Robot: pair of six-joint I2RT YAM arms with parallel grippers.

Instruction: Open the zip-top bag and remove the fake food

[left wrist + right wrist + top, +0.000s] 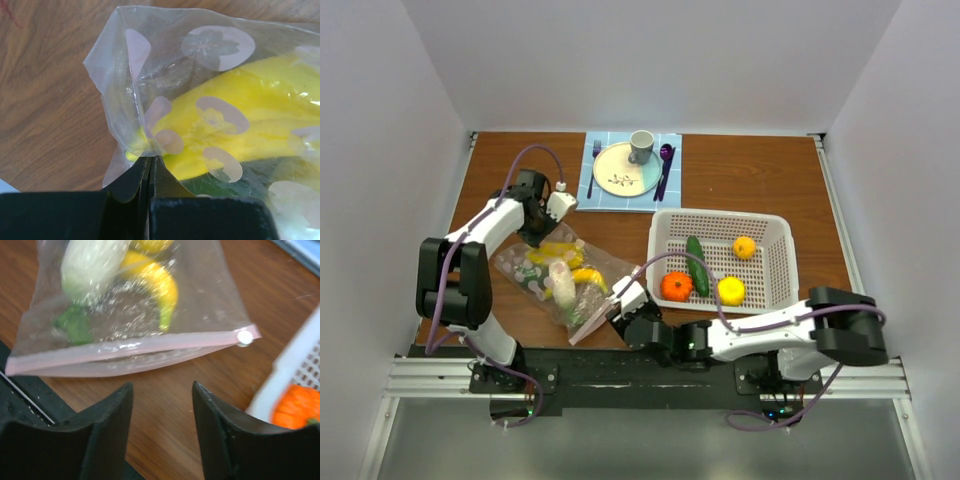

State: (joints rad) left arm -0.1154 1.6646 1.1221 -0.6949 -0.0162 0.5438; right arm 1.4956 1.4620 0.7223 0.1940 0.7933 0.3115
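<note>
One wooden table [750,170] carried one white perforated basket [780,270] with four pieces of fake food [731,290] in it (one orange [676,286], one cucumber [697,265], two yellow fruits [744,247]). Left of the basket lay one zip-top bag [515,265] printed with pale flower dots, with one banana [160,285] and other pieces inside. The left tool [150,165] was clamped on the bag's corner. The right tool [161,385] hung open just short of the pink zipper strip [125,347].

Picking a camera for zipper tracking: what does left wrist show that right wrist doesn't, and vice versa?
Left wrist only: left gripper shut on the zip-top bag corner, flower-print dots. Right wrist only: pink zipper strip, white slider, open right gripper short of it, white basket. Both: the bag, yellow fake food inside, wooden table.
</note>
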